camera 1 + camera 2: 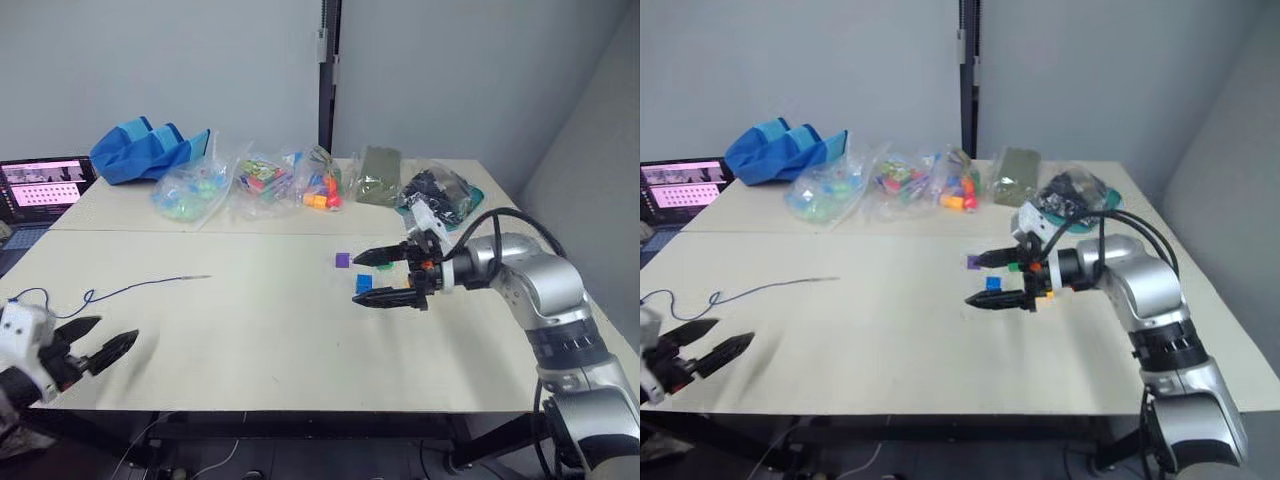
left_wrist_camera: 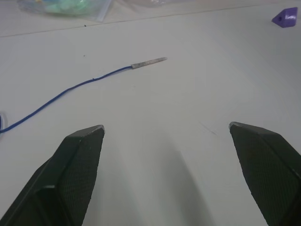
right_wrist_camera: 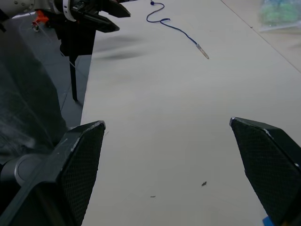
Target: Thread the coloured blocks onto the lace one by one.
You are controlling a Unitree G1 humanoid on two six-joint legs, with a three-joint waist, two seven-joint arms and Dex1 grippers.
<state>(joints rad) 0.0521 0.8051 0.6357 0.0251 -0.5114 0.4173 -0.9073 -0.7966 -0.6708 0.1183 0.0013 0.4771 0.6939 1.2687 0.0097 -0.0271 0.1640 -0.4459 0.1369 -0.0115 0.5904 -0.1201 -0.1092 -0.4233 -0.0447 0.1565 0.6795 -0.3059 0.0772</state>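
Pale table (image 1: 250, 340) carrying a blue lace (image 1: 120, 291) ahead of the open left gripper (image 1: 100, 345), purple block (image 1: 343, 260) and blue block (image 1: 364, 283) beside the open right gripper (image 1: 375, 278), and clear toy bags (image 1: 240, 185) beyond.

On the desk (image 2: 155, 141), the lace (image 2: 70, 90) lies beyond the left gripper (image 2: 167, 129), whose jaws stand wide apart, its pale tip toward a purple block (image 2: 285, 18).
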